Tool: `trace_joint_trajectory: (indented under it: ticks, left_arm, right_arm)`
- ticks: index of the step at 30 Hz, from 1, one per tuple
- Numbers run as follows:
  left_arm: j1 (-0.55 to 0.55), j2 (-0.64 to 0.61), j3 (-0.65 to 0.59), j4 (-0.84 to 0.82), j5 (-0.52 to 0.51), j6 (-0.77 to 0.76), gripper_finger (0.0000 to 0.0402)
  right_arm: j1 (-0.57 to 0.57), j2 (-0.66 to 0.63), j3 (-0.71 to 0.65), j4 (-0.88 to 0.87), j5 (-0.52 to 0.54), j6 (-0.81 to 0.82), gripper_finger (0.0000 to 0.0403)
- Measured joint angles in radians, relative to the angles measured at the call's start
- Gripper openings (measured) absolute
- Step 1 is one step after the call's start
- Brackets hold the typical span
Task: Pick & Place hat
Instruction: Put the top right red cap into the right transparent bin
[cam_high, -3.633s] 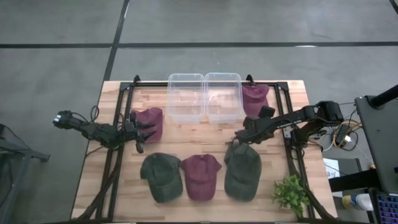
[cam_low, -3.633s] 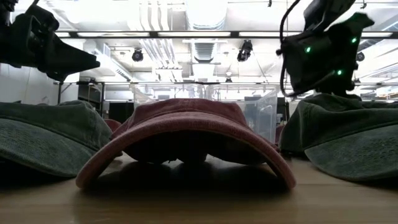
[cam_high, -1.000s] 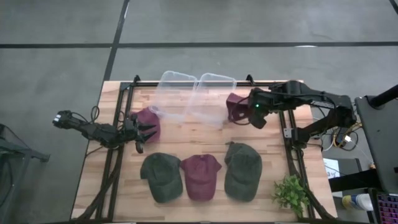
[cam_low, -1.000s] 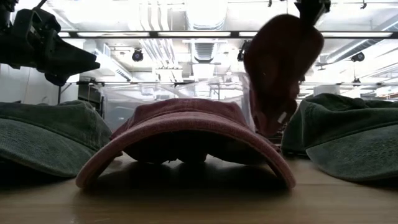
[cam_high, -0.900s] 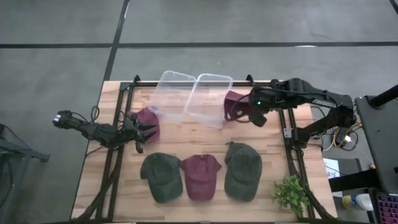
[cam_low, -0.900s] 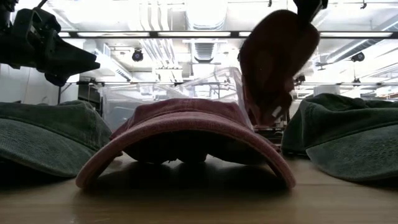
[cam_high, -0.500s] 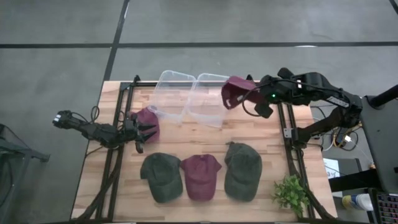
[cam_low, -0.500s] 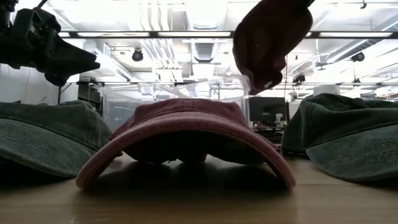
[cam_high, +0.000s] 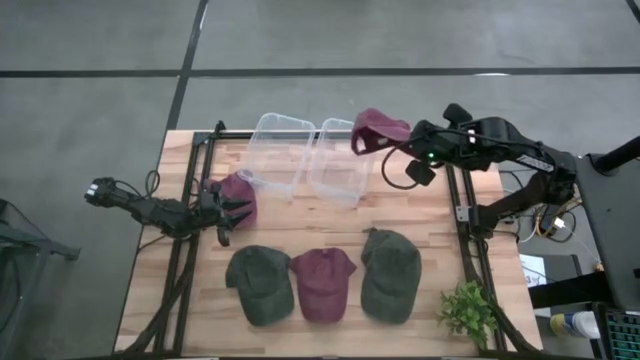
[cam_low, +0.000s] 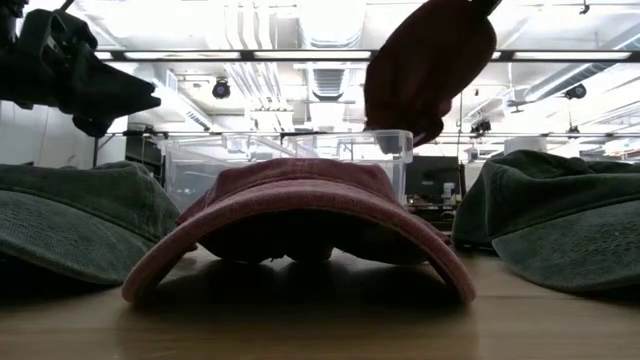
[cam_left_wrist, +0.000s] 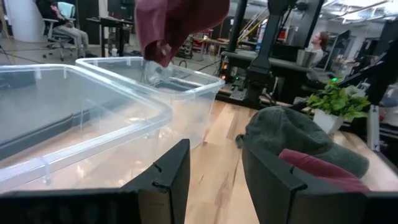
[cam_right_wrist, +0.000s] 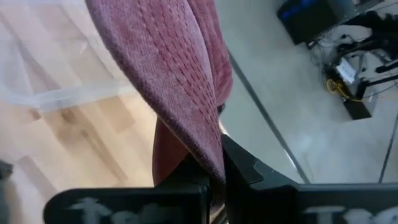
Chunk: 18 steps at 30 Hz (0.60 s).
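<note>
From above, the right gripper (cam_high: 398, 143) hangs over the far right part of the wooden slatted table (cam_high: 430, 255), its fingers pinched tight on the brim of a maroon cloth cap (cam_high: 375, 131). The cap hangs lifted in the air, by the far right corner of the nearer of two clear plastic bins (cam_high: 336, 160); the second clear bin (cam_high: 275, 150) sits touching it on the side away from the gripper, and both lie skewed. The left gripper (cam_high: 222, 213) hangs well above the table at the left side, fingers partly apart, right beside a second maroon cap (cam_high: 240, 189). Near the front edge lie three caps in a row: a dark green cap (cam_high: 259, 283), a maroon cap (cam_high: 323, 283) and another dark green cap (cam_high: 389, 273). A small green plant (cam_high: 468, 312) stands at the front right corner.

At table height, the held cap (cam_low: 430, 65) dangles above the clear bin rim (cam_low: 392, 143), behind the middle maroon cap (cam_low: 300, 220).

From the left wrist, its two dark fingers (cam_left_wrist: 171, 180) stand parted with nothing between them; the held cap (cam_left_wrist: 177, 25) hangs over the bins ahead.

From the right wrist, ribbed maroon fabric (cam_right_wrist: 174, 74) fills the upper middle of the frame, apparently clamped where the fingers (cam_right_wrist: 239, 171) meet.
</note>
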Motion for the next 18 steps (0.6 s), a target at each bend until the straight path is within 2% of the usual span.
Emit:
trace_joint_trajectory:
  ticks: [5, 10, 15, 18]
  left_arm:
    - [0.0, 0.003, 0.0, 0.044, 0.029, 0.022, 0.014]
    - [0.0, 0.01, 0.0, 0.05, 0.036, 0.036, 0.014]
    - [0.0, 0.012, 0.0, 0.049, 0.036, 0.036, 0.014]
    - [-0.001, 0.012, 0.0, 0.049, 0.039, 0.038, 0.014]
  right_arm:
    - [0.022, 0.072, 0.07, 0.003, -0.05, 0.009, 0.0011]
    - [0.047, 0.194, 0.226, 0.001, -0.066, 0.001, 0.0011]
    - [0.048, 0.339, 0.388, 0.003, -0.145, -0.02, 0.0011]
    - [0.048, 0.412, 0.458, 0.002, -0.148, -0.067, 0.0011]
